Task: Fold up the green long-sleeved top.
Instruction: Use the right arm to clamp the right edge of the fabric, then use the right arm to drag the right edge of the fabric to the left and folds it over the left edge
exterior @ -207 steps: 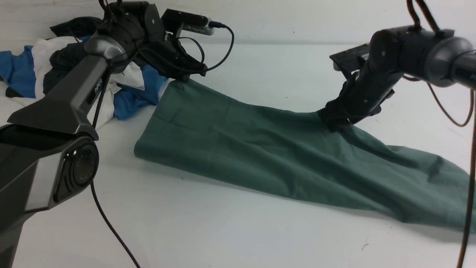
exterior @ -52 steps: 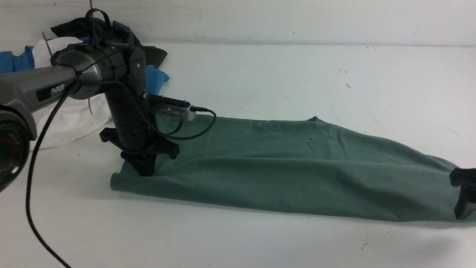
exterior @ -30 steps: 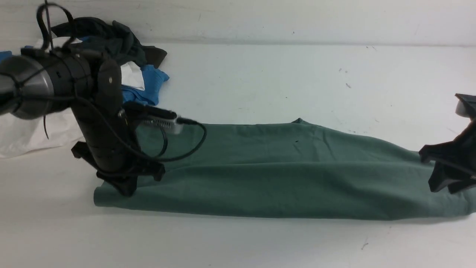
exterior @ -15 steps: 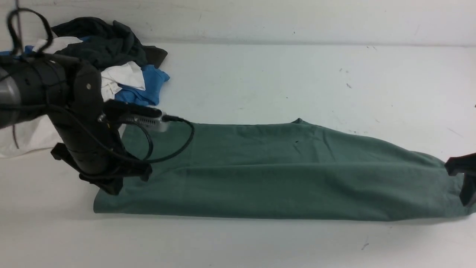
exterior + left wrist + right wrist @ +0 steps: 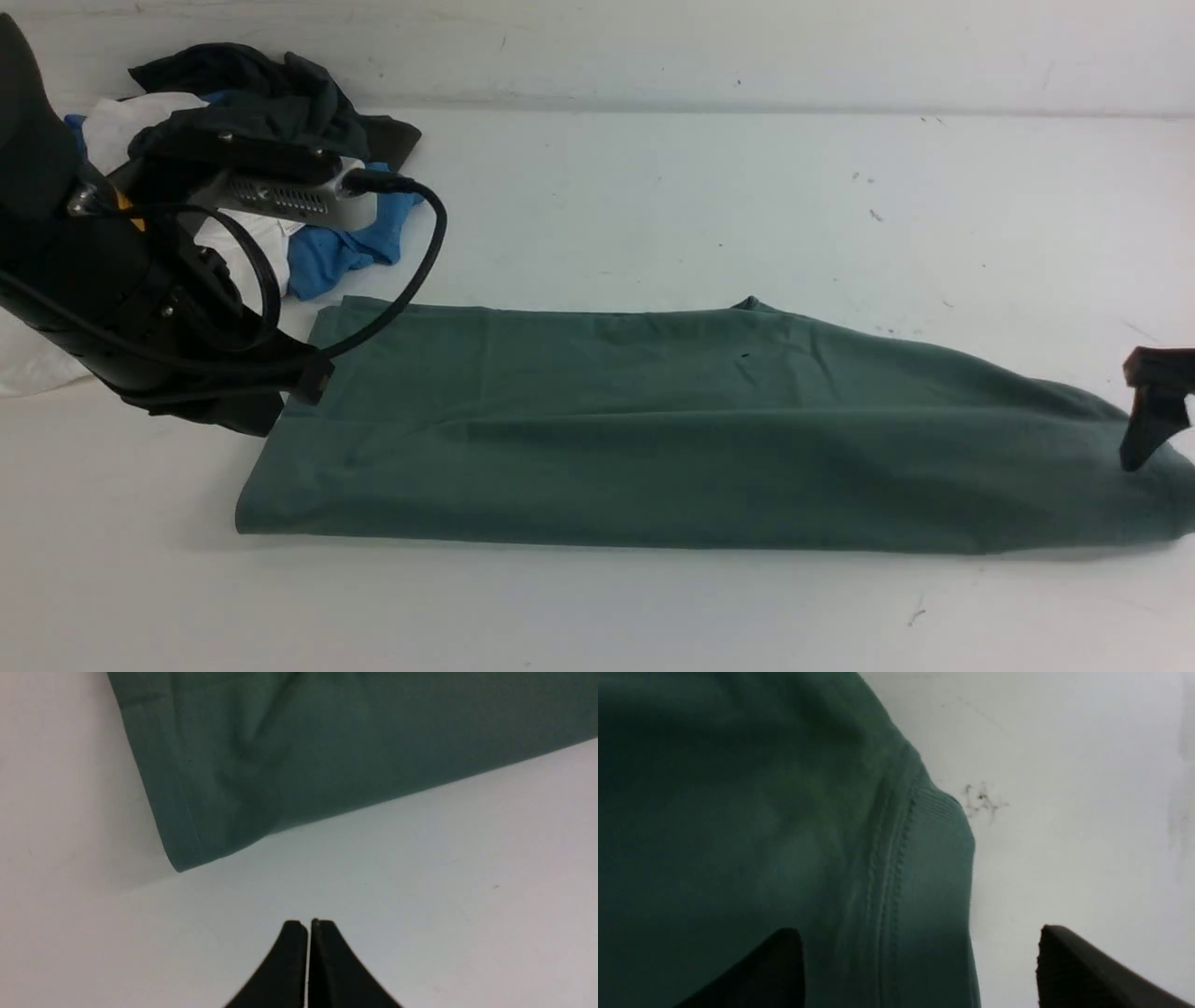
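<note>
The green long-sleeved top (image 5: 672,429) lies flat on the white surface (image 5: 653,187) as one long band, doubled lengthwise, reaching from near the pile of clothes at the far left to the right margin of the front view; the dark garment (image 5: 252,84) and the blue garment (image 5: 341,252) sit apart from it. The left fingers (image 5: 292,961) are pressed together over bare surface, just beside the band's stitched corner and touching no cloth; the right fingers (image 5: 1083,970) are spread wide, straddling a ribbed edge (image 5: 934,858) at the other end, pinching nothing. To my eye the lengthwise fold is laid and the crosswise fold comes next; that calls for the right arm alone to pinch the right end, lift it and carry that end across toward the other, edges matched.
</note>
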